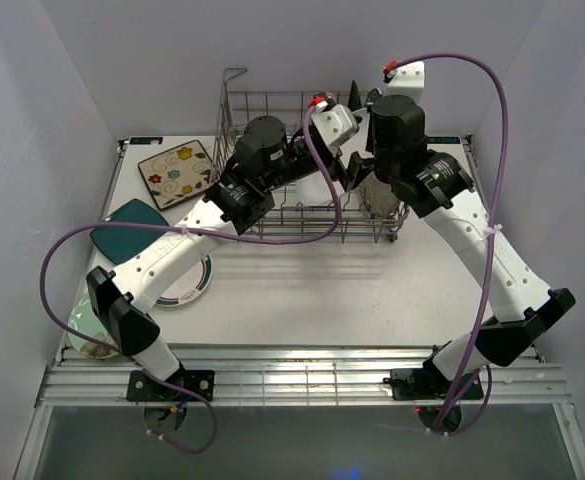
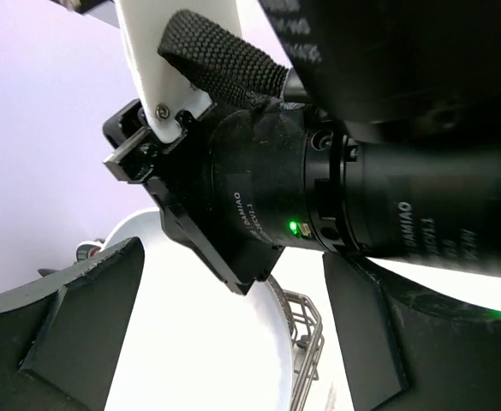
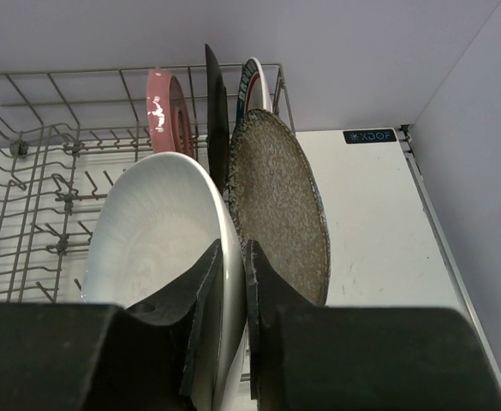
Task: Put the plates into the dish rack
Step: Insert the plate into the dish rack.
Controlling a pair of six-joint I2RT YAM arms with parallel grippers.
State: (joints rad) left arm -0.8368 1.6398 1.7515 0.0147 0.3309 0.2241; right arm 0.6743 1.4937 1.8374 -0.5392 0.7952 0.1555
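The right gripper point(image 3: 233, 295) was clamped on the rim of the large white plate point(image 3: 156, 231), which was held in the air above the dish rack point(image 3: 27, 171), just left of the speckled grey plate point(image 3: 276, 205). The left gripper point(image 2: 224, 342) hovered over the rack with its fingers spread wide, holding nothing. Left of the rack, the cream floral plate point(image 1: 179, 172) and the teal square plate point(image 1: 127, 228) lay flat on the table point(image 1: 312, 290).
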